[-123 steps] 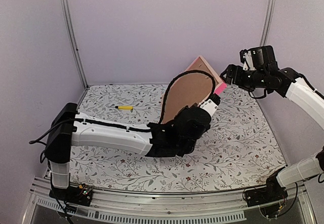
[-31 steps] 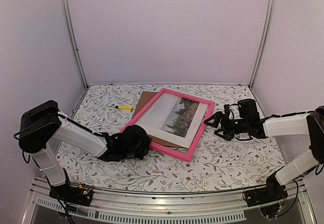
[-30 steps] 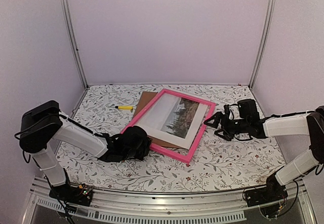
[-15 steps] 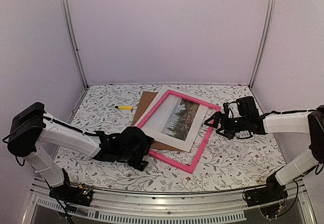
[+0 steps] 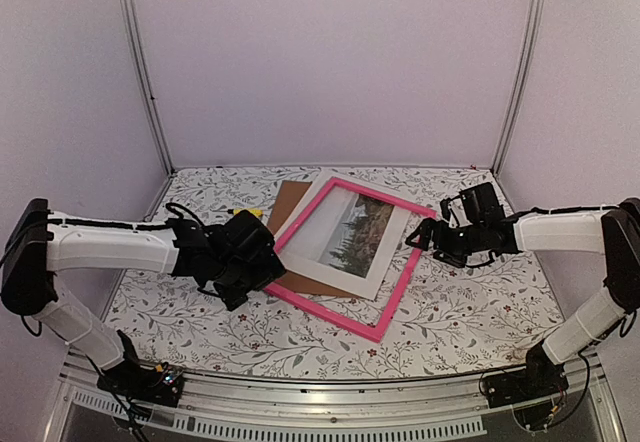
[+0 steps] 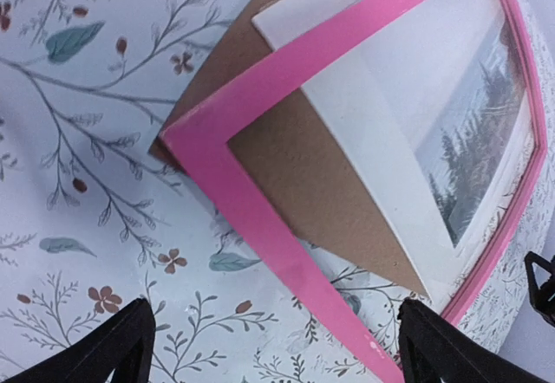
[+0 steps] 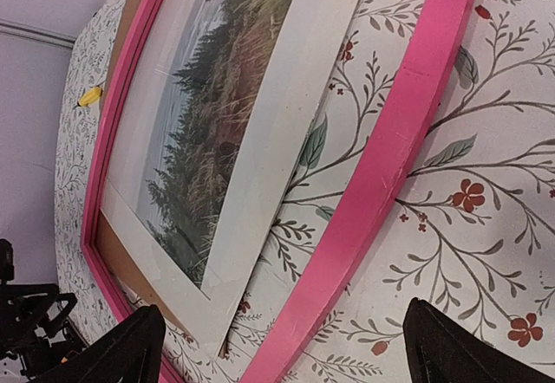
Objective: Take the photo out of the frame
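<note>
Table top (image 5: 470,302) with little flowers on it is holding everything up. The pink frame (image 5: 325,309) is lying crooked on it. The photo (image 5: 345,232) of dark trees is lying face up under the frame. It is mostly showing through the hole, and one white corner is poking out past the pink edge on the far side. The brown board (image 5: 288,200) is lying under the photo and sticking out on the left. My left pincer (image 6: 277,348) is hanging wide open over the frame's left corner, and it is holding nothing. My right pincer (image 7: 290,348) is hanging wide open just beside the frame's right edge, and it is holding nothing too. A small yellow thing (image 7: 89,97) is lying near the board's far side.
</note>
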